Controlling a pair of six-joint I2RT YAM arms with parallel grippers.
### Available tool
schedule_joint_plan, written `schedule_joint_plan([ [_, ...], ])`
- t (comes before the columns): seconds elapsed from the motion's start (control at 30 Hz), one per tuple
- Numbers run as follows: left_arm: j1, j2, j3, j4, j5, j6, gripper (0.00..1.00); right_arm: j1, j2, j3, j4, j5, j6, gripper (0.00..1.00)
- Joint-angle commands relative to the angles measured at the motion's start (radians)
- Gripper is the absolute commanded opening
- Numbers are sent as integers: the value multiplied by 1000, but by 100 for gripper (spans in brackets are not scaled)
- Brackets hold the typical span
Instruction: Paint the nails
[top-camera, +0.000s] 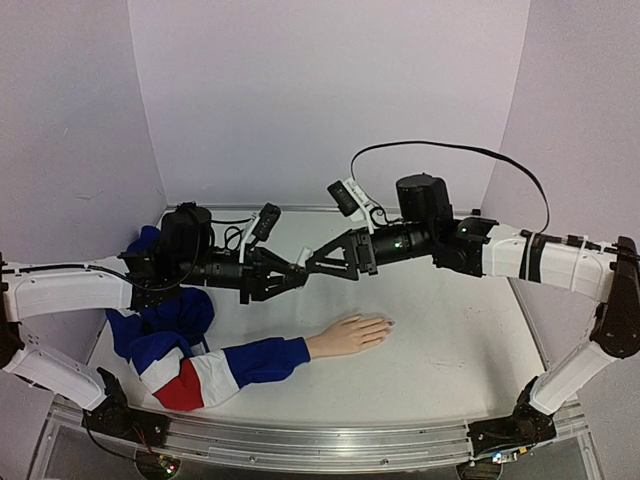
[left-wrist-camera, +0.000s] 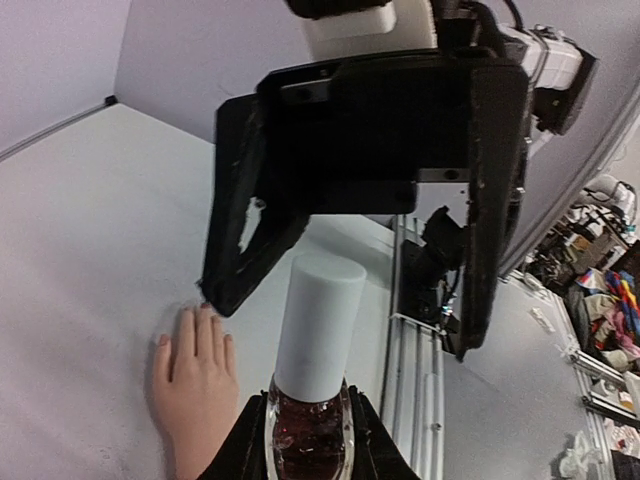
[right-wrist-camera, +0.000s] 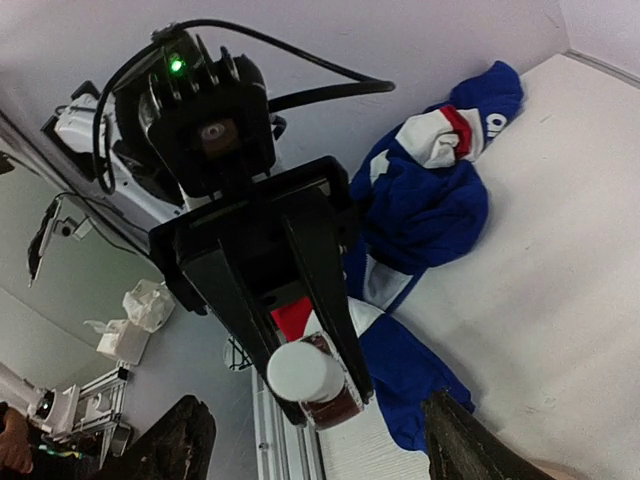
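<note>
The nails (top-camera: 387, 323) are tiny pale tips at the end of the peach plastic mannequin hand (top-camera: 350, 335). It lies palm down near the middle of the white table (top-camera: 460, 350). In the top view its long axis runs from 8 o'clock to 2 o'clock, with the fingertips toward 2 o'clock and the fingers laid close together. The skin is smooth and matte. The wrist disappears into a soft cloth sleeve (top-camera: 250, 362) banded blue, then white, then red toward 8 o'clock, and this joins a crumpled blue garment (right-wrist-camera: 430, 200) at the table's 9 o'clock side.

Above the hand, toward 11 o'clock, the left gripper (top-camera: 290, 272) is clamped on the glass body of a small polish bottle (left-wrist-camera: 308, 435). The bottle holds dark red liquid and carries a plain white cylindrical cap (left-wrist-camera: 318, 320). The right gripper (top-camera: 312, 262) faces it, its flat black fingers (left-wrist-camera: 240, 230) spread wide on either side of the cap and not touching it.
</note>
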Motion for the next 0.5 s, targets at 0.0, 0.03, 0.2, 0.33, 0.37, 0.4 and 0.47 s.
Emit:
schedule_joint_plan([
  [0.0, 6, 3, 74, 30, 192, -57, 0, 1, 22, 51, 151, -172, -14, 72],
  [0.03, 6, 11, 80, 30, 211, -62, 0, 1, 30, 55, 161, -185, -10, 70],
  [0.2, 6, 30, 92, 30, 257, -62, 0, 1, 50, 67, 214, -209, 17, 60],
  [0.33, 6, 42, 97, 30, 275, -61, 0, 1, 61, 77, 231, -219, 28, 56],
  [0.37, 6, 44, 97, 30, 276, -61, 0, 2, 67, 81, 235, -226, 32, 53],
  [0.4, 6, 46, 96, 30, 275, -63, 0, 2, 71, 84, 239, -235, 38, 49],
  [0.47, 6, 45, 96, 30, 270, -63, 0, 5, 80, 84, 247, -248, 46, 44],
])
